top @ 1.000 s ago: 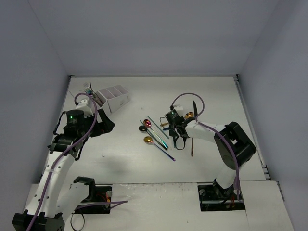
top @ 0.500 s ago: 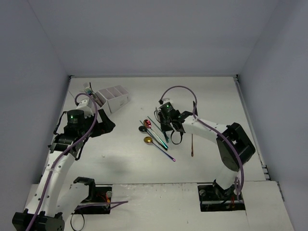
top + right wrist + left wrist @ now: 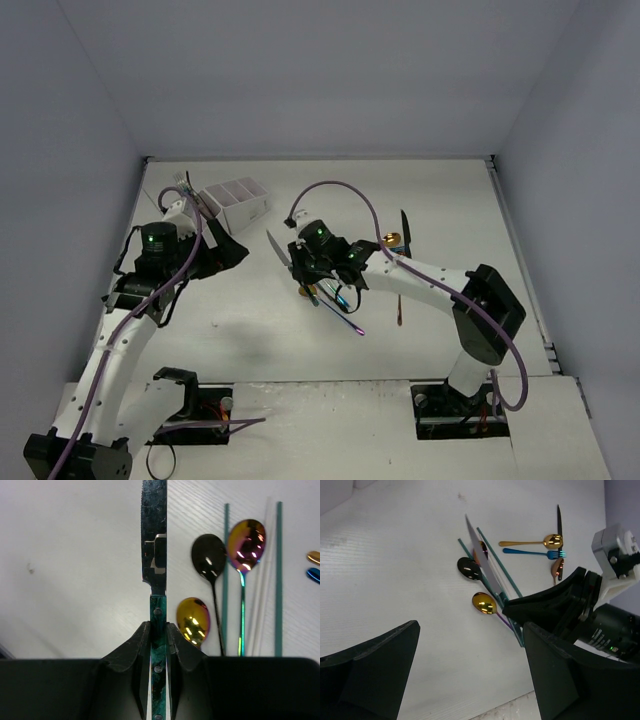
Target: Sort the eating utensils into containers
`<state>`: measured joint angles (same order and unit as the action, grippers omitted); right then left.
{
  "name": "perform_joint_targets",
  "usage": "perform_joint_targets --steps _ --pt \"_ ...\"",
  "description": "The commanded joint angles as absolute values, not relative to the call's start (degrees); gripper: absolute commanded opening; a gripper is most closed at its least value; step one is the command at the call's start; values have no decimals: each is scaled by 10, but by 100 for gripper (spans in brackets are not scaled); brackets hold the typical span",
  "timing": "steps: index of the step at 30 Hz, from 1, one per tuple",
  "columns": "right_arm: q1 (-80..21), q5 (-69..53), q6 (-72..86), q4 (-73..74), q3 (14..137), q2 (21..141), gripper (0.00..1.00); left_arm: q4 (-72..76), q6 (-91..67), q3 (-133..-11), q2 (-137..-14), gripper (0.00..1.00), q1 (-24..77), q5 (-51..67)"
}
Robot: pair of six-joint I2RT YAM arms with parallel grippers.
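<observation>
**Clerk:** Item to be entered?

**Checker:** Table knife, teal riveted handle, plain steel blade [image 3: 154, 545]. It is clamped at the handle by the right gripper [image 3: 158, 630] and appears raised off the white table [image 3: 260, 330], beside the gold-bowled spoon [image 3: 192, 620].

**Clerk:** Handling?

**Checker:** Judged light, rigid and smooth-sided. Swivel is to be expected if it is pinched at the blade, so the handle is preferred.

**Clerk:** Orientation?

**Checker:** The long axis is across the fingers. The tip is directed away from the wrist, toward the white four-compartment caddy [image 3: 240, 208], well apart. The left gripper [image 3: 470, 645] is noted spread wide and empty.
</observation>
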<state>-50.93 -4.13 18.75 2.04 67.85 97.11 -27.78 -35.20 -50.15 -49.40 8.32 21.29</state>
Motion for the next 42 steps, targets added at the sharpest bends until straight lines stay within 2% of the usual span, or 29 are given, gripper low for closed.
perform_joint_targets --steps 1,5,12,16,18,19,21,23,25,27,28,31,33,38,42 --pt "-543 -54 164 -50 704 901 0 -169 -407 -515 -519 82 114 219" --pt "-573 -48 154 -67 704 883 0 -141 -420 -518 -548 80 161 152" --pt "-587 -41 150 -88 694 859 0 -118 -446 -522 -581 71 203 107" --pt "-587 -37 149 -97 688 847 0 -102 -453 -520 -586 51 218 94" --pt "-587 -33 149 -100 687 845 0 -93 -457 -516 -585 33 225 89" --pt "-587 -32 149 -100 687 845 0 -88 -457 -515 -585 30 227 88" --pt "-586 -32 149 -104 685 845 0 -76 -464 -508 -580 6 231 86" --pt "-587 -29 148 -107 682 845 0 -68 -469 -504 -578 1 232 85" --pt "-587 -24 149 -108 681 845 1 -67 -470 -504 -576 0 232 83" --pt "-586 -17 149 -109 680 845 8 -71 -469 -505 -574 0 232 79" --pt "-586 -15 149 -109 679 843 15 -74 -468 -506 -571 0 232 75" --pt "-585 -1 146 -108 671 833 45 -87 -457 -512 -562 0 232 48" --pt "-581 26 142 -107 657 820 59 -111 -432 -527 -558 0 229 8" --pt "-544 41 139 -106 607 776 73 -166 -365 -582 -570 0 178 -45" --pt "-497 44 133 -103 563 723 76 -181 -321 -619 -592 0 77 -44"
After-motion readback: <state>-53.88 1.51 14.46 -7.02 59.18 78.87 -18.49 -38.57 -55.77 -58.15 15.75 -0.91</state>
